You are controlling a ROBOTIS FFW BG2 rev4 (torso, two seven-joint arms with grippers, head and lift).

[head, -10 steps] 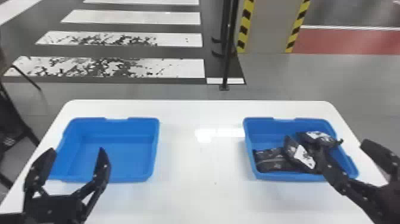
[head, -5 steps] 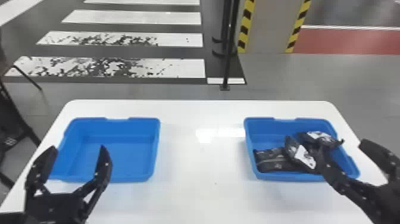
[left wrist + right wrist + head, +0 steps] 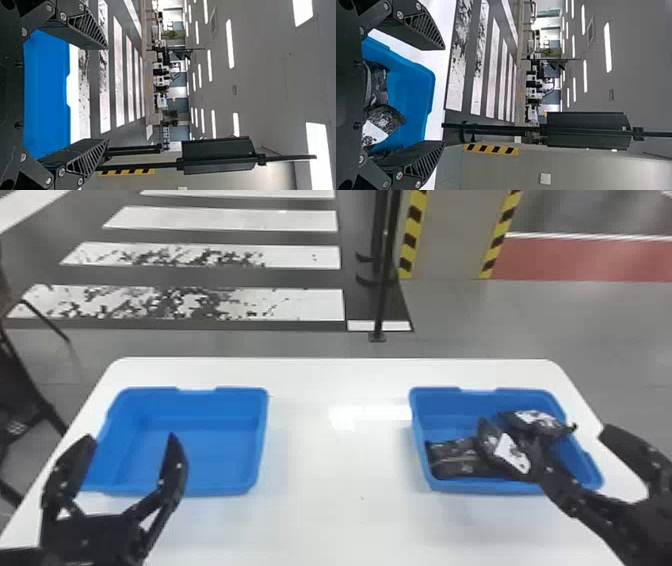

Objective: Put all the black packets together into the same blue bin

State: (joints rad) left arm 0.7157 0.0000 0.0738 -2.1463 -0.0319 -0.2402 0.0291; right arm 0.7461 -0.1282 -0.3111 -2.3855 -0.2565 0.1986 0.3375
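My left gripper (image 3: pixel 131 437) stands open above the near side of the left blue bin (image 3: pixel 190 492), whose bare floor shows. In the head view my right gripper (image 3: pixel 570 438) is spread over the right part of the right blue bin (image 3: pixel 420 440). That bin holds several black packets (image 3: pixel 457 460), some with white labels, piled and overlapping; one finger hides part of the pile. Nothing is between the fingers of the left gripper (image 3: pixel 107 94) in its wrist view. The right gripper (image 3: pixel 443 95) is also open, with labelled packets (image 3: pixel 383 120) lying behind its fingers.
Both bins stand on a white table (image 3: pixel 320 480), a wide stretch of tabletop between them. Beyond its far edge a dark pole (image 3: pixel 382 290) stands on the floor, near a column with yellow-black stripes. Dark frame parts (image 3: pixel 30 405) rise left of the table.
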